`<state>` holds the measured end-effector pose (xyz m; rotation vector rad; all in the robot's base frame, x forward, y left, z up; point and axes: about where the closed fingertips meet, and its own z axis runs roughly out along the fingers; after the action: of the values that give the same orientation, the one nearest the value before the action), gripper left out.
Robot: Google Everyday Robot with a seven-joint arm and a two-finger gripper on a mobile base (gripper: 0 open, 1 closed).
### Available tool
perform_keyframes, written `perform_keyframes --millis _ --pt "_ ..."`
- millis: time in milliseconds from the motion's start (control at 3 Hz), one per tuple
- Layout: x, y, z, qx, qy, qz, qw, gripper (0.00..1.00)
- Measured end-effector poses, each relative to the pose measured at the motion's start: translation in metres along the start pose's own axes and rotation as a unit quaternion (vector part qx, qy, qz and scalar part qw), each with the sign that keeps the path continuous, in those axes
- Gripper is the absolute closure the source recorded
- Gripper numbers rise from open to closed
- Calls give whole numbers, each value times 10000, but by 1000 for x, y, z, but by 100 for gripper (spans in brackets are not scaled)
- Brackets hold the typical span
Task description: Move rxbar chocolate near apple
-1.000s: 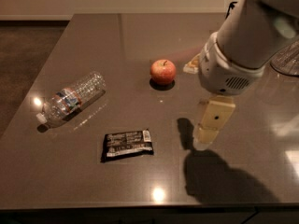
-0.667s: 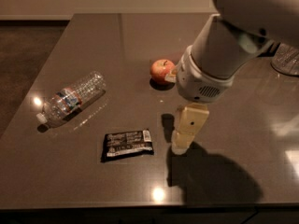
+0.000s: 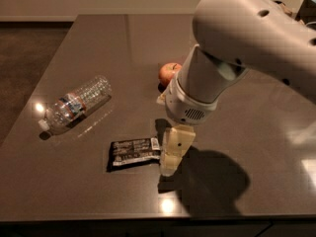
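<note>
The gripper [image 3: 170,158] is seen low over the table [image 3: 98,38], just below the middle of the view, as a cream-coloured, blocky plastic piece hung beneath the arm [image 3: 247,33]. It is spread open, since the tip of its other finger is shown well apart from this piece, at the left of the wrist. It is carried by a round white wrist housing [image 3: 190,105] with a small vent grille, above which a large, smooth, rounded shell with a few dark holes is joined.

The rxbar chocolate [image 3: 133,152] is laid flat on the table at 9 o'clock from the gripper. It is a thin, rectangular black wrapper with a slight sheen, white lettering and a small white patch at the end nearest the gripper. That end is found just beside the gripper; whether the two are touching cannot be told.

The apple [image 3: 168,73], round, red and yellowish, is seen at 12 o'clock from the gripper, farther up the table, and is partly hidden by the wrist housing. It is well apart from the bar.

A clear, ribbed plastic water bottle [image 3: 76,105] with a label band is laid on its side at 10 o'clock. The tabletop is dark, smooth and glossy, and lamp glints and the arm's shadow are reflected in it.
</note>
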<state>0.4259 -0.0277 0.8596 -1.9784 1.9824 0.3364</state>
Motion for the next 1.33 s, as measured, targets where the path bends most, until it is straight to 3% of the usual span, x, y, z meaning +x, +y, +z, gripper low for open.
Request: perform_keyframes --millis 667,1000,1333 --pt "-22 20 25 -271 -108 -153 9995 0" --pt "-26 23 35 -425 -5 -207 9989 13" --pt "-25 23 38 -539 89 -184 9983 34"
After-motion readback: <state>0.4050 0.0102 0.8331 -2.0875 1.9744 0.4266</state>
